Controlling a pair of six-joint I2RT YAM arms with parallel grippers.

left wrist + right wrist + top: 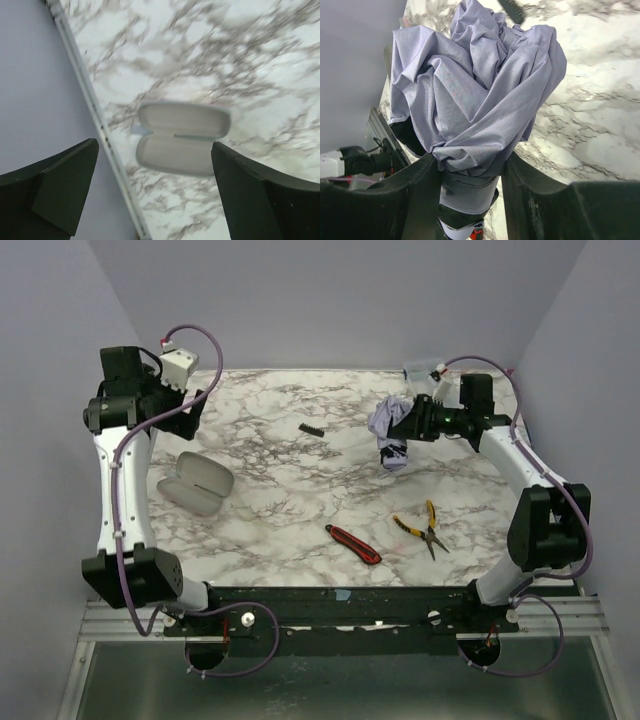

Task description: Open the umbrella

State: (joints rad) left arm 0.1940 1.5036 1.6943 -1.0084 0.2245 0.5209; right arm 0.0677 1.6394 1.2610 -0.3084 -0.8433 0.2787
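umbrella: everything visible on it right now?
Folded shut: the umbrella is pale lavender, slightly shiny fabric bunched in crumpled folds, black lining showing at one edge. The fingers of the right gripper clamp it from both sides near one end, fabric bulging past them. It is over the far right of the table; contact with it is unclear. No shaft or handle shows.

On the pale lavender fabric umbrella point(475, 100), crumpled folds hide the shaft; its lower end runs off the right wrist view's bottom edge between the right gripper's point(470, 159) 2 black fingers. Left of the umbrella, a small black ridged object point(311, 428) is too small to identify. Farther left of the umbrella, the pale grey oval hard case point(182, 137) is blurred in the left wrist view.
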